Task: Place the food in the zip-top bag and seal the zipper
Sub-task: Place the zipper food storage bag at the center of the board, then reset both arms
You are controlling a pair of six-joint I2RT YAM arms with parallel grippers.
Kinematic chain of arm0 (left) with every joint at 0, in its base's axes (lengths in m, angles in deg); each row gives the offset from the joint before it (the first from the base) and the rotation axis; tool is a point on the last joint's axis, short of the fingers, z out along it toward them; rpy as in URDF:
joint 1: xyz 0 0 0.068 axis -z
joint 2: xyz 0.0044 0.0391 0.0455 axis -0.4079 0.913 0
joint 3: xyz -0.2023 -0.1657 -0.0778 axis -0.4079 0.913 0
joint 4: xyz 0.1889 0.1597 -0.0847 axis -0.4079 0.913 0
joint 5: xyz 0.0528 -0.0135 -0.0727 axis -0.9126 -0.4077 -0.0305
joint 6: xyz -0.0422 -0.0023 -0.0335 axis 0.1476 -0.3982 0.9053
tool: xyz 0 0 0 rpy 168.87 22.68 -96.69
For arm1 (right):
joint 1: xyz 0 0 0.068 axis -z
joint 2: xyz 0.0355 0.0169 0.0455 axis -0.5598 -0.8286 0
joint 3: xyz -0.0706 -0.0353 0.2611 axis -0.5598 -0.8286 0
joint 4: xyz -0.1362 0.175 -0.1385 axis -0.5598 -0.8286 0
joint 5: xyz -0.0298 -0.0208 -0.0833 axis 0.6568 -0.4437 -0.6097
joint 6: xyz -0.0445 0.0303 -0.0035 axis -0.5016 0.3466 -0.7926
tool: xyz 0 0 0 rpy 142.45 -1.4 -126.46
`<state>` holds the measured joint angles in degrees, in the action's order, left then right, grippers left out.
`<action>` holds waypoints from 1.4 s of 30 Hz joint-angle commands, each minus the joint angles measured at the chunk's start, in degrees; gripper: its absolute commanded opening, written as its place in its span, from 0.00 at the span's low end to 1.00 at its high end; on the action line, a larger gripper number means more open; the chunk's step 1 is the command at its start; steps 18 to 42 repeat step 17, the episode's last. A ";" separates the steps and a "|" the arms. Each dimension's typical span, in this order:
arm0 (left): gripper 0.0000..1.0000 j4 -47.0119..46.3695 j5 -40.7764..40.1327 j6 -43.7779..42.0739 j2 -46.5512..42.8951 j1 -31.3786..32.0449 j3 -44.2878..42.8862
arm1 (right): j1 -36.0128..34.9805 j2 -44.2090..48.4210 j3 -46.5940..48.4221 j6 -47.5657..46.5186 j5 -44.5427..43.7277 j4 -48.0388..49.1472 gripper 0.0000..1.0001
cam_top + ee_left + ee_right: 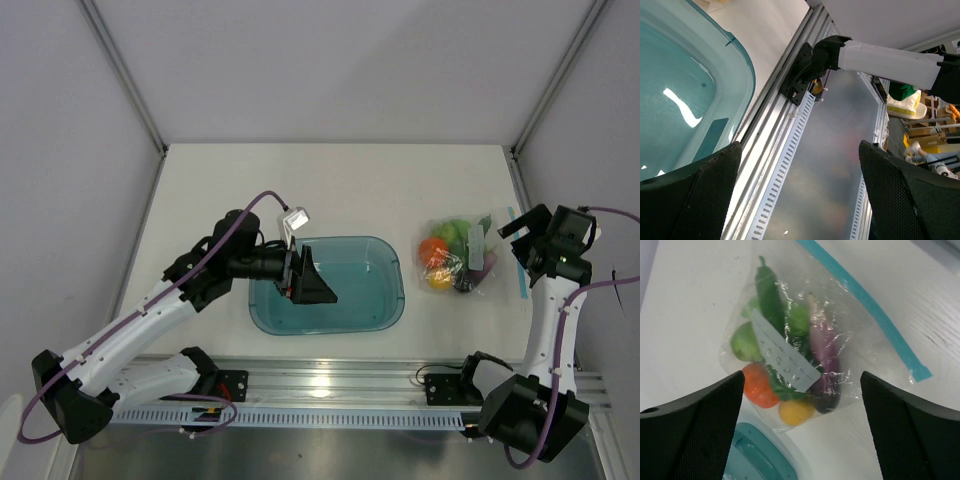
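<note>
The clear zip-top bag [458, 256] lies flat on the table to the right of the tub. The food is inside it: a red tomato [760, 385], a yellow fruit [796, 411], a purple eggplant [826, 365], a dark green chili [769, 295] and a green round fruit [744, 342]. The teal zipper [875, 315] runs straight along the bag's right edge. My right gripper [508, 243] hovers open over that edge with nothing between its fingers [695, 435]. My left gripper [312, 282] is open and empty above the tub, tilted toward the rail [785, 150].
A translucent blue tub [375, 300] stands in the middle of the table, a corner of it [757, 455] close to the bag. A white label [785, 357] sticks on the bag. The aluminium rail [330, 385] and both arm bases line the near edge.
</note>
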<state>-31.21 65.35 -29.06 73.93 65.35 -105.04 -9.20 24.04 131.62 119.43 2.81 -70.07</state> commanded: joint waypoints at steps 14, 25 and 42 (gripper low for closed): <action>1.00 -2.65 -10.04 7.16 -1.77 -5.93 3.63 | -30.38 8.55 3.11 -1.45 -22.35 -13.81 0.99; 0.99 -7.29 -7.15 10.32 -2.21 -8.74 6.17 | -31.43 10.22 1.26 -1.79 -19.53 -13.37 0.99; 0.99 -7.29 -7.15 10.32 -2.21 -8.74 6.17 | -31.43 10.22 1.26 -1.79 -19.53 -13.37 0.99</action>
